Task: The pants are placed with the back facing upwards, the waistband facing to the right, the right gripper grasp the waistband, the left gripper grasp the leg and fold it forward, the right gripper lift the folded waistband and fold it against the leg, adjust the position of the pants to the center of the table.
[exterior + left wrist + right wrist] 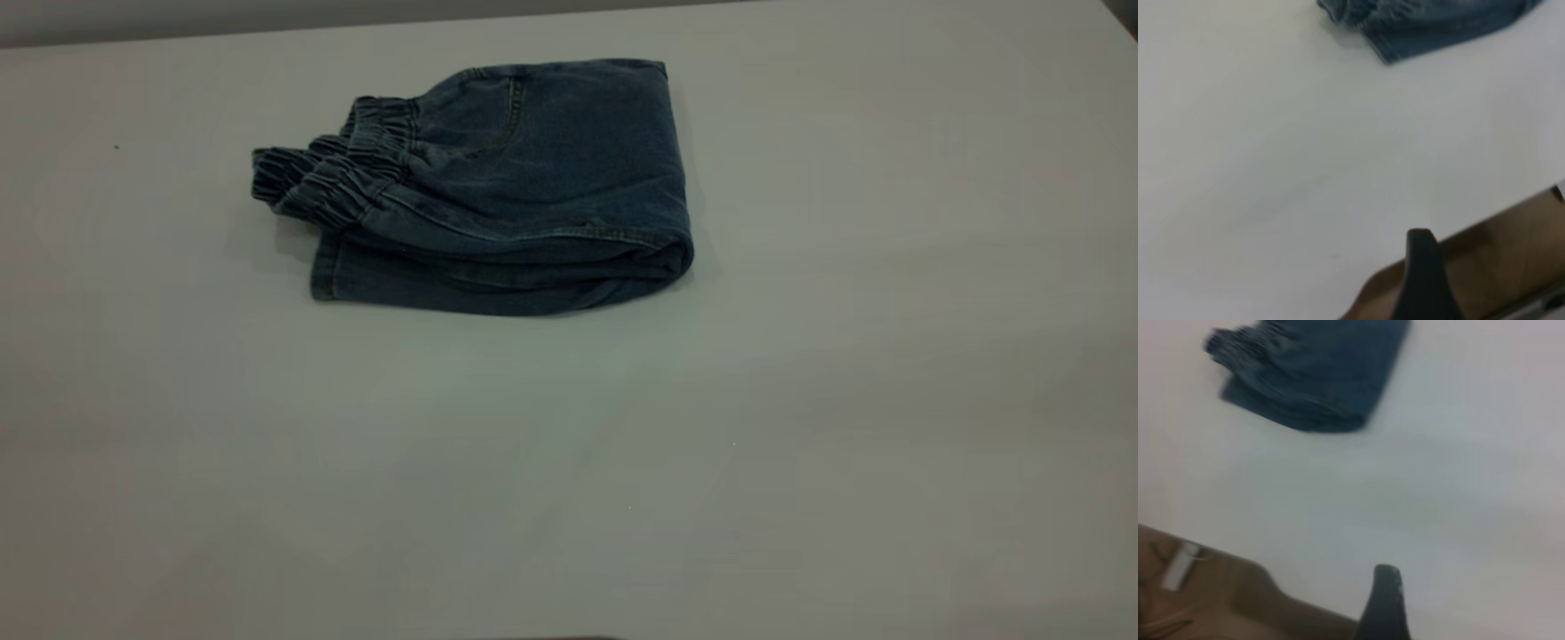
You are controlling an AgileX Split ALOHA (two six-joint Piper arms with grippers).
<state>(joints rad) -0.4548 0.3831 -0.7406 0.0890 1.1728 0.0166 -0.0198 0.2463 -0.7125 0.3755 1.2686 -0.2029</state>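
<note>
pants (524, 191): folded, waistband (333, 178) left, off-centre on table (800, 427)
grippers: both away from pants; claws' state cannot be told
risk: a nudge toward centre may spill the fold

A broad, smooth bench (800, 444) of pale grey-white fills nearly every view, lit softly and evenly with faint shading. Along its far edge runs a strip of darker grey wall (133, 22). Beyond the bench's near edge, just beside each claw, lies brown wood-toned floor (1511, 260).
</note>
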